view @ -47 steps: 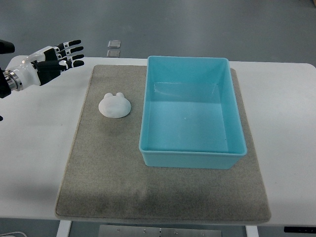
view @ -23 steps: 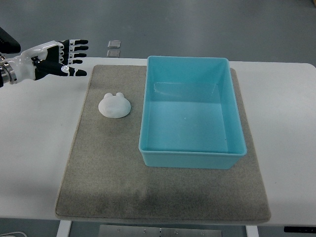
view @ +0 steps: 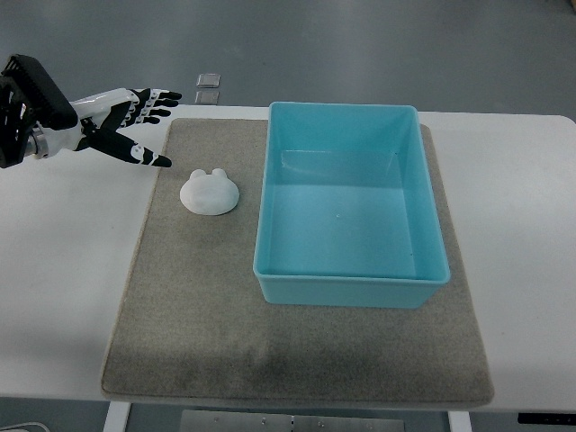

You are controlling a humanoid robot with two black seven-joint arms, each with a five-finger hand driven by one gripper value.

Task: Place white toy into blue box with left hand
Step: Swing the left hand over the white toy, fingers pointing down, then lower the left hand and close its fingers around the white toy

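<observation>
Left robot hand (view: 135,117): hovering at the far-left corner of the grey mat (view: 198,333), fingers spread wide, thumb dropped, holding nothing. Worktop (view: 522,225): carrying the mat. Blue box (view: 351,281): sitting empty on the mat's right half. White toy (view: 209,192): lying on the mat just left of the box, near the thumb tip but apart from it. Advice: the palm is needing to centre over the toy's dome and descend before the fingers close from both sides. Change: against half a second ago, the hand is reaching further right and rolling, its thumb pointing down toward the toy.
</observation>
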